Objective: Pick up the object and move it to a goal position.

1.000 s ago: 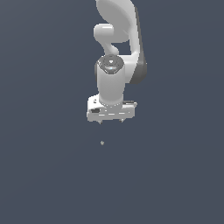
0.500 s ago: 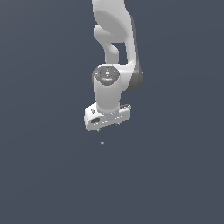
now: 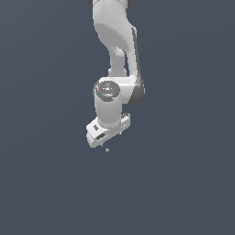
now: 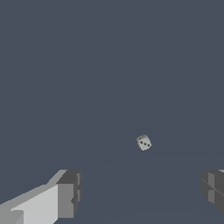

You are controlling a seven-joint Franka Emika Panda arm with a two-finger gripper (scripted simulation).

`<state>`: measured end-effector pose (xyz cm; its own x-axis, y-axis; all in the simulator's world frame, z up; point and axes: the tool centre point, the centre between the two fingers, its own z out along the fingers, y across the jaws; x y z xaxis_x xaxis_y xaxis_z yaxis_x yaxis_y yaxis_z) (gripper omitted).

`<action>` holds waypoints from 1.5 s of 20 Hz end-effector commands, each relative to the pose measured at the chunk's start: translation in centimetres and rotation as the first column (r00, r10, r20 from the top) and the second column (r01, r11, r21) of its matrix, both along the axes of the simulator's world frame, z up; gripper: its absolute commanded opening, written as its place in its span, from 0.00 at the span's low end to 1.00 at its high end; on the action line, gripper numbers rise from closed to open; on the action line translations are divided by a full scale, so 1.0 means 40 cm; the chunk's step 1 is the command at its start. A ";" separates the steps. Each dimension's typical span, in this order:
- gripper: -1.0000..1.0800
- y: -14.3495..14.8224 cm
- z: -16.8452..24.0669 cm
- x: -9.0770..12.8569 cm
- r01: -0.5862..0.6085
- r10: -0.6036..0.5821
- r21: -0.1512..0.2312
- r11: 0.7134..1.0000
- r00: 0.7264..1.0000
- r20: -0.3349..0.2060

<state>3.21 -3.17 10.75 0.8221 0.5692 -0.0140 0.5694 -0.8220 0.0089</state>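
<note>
Lying apart from the spread jaws, tiny pale grey-beige object (image 4: pixel 143 142), dark dots

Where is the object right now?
In the exterior view the object lies on the dark floor just below the open gripper, ungrasped; the wrist view shows it between the fingers' lines, ahead.

A small pale die (image 4: pixel 143 142) with dark pips lies on the dark grey floor (image 4: pixel 109 65), ahead of the gripper (image 4: pixel 142 192) and between its two widely spread fingers (image 4: pixel 65 194), touching neither.
</note>
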 end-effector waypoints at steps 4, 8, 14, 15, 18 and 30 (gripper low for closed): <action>0.96 -0.020 -0.042 0.015 -0.144 0.144 0.004 0.990 0.990 0.000; 0.96 -0.033 -0.071 0.025 -0.236 0.236 0.008 0.972 0.972 0.001; 0.96 -0.047 -0.102 0.034 -0.334 0.334 0.012 0.942 0.943 0.004; 0.96 -0.049 -0.105 0.035 -0.346 0.346 0.013 0.938 0.938 0.004; 0.96 -0.053 -0.114 0.037 -0.373 0.373 0.014 0.928 0.928 0.005; 0.96 -0.057 -0.143 0.038 -0.391 0.391 0.015 0.920 0.920 0.006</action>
